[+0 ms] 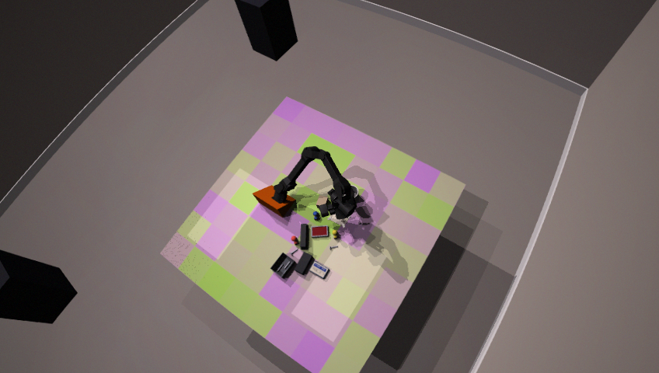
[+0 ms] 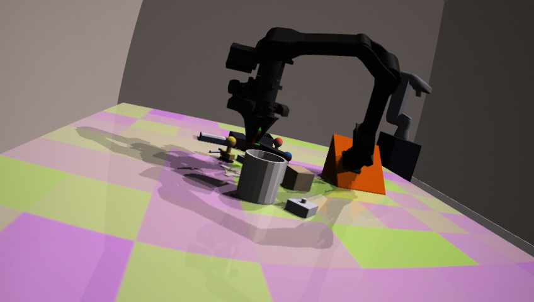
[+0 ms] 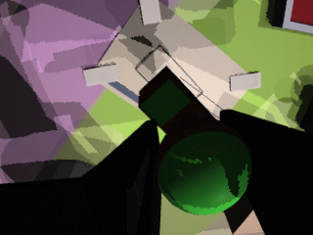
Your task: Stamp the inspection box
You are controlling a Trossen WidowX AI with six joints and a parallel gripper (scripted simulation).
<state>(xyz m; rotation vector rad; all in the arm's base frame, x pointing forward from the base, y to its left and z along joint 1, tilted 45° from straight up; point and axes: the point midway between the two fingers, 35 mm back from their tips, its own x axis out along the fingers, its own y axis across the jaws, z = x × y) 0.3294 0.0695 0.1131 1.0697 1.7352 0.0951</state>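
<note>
My gripper [image 2: 255, 139] [image 3: 189, 124] is shut on a stamp with a green ball knob [image 3: 205, 171] and a dark block with a green patch. No PASS lettering is readable. The stamp is raised above the beige card [image 3: 215, 69] [image 2: 231, 170]. In the wrist view its block overlaps the lower side of the thin outlined box [image 3: 159, 46], hiding part of it. Three pale tabs show at the card's edges. The ink pad [image 1: 319, 231] [image 3: 304, 14] is red in a light frame, away from the stamp.
Stamps with yellow [image 1: 334, 233] [image 2: 231, 141], red [image 1: 294, 239] [image 2: 278, 142] and blue [image 1: 316, 215] [image 2: 287, 155] knobs stand near the pad. A grey cup [image 2: 262, 179], brown block [image 2: 298, 178] and small grey block [image 2: 301, 207] stand near the card. A black tray [image 1: 283, 265] is farther off.
</note>
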